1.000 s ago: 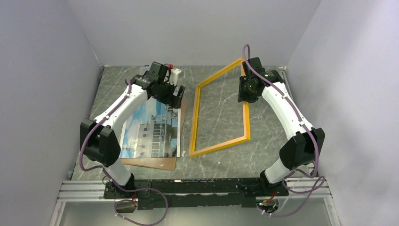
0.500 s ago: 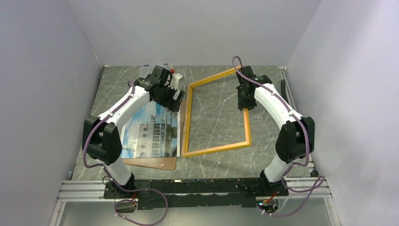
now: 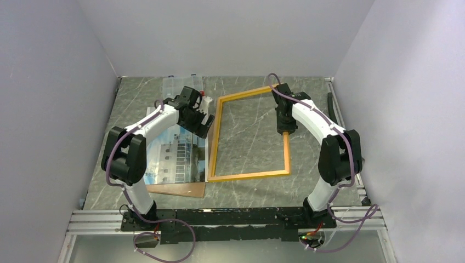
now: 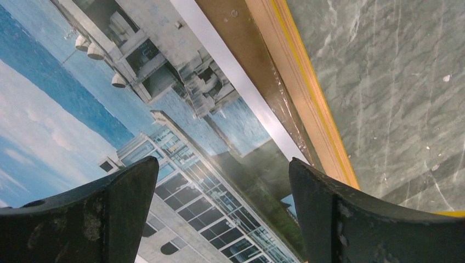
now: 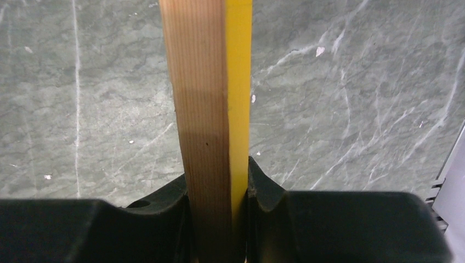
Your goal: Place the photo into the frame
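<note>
Nearest me, the backing board [image 3: 183,189] lies flat on the table [image 3: 249,150]. The photo [image 3: 174,161] rests on it face up, its long axis running near to far and its sky along the left edge. Beside it is the frame [image 3: 249,176], also lengthwise near to far, with its far end slanting left. Its left bar runs along the board's right edge. My right pincer [image 3: 283,127] is clamped on the frame's right bar. My left pincer [image 3: 200,121] hangs over the photo's far right corner, jaws spread wide and holding nothing. Farthest back sits a clear box [image 3: 178,85]; I can't make out what is in it.
</note>
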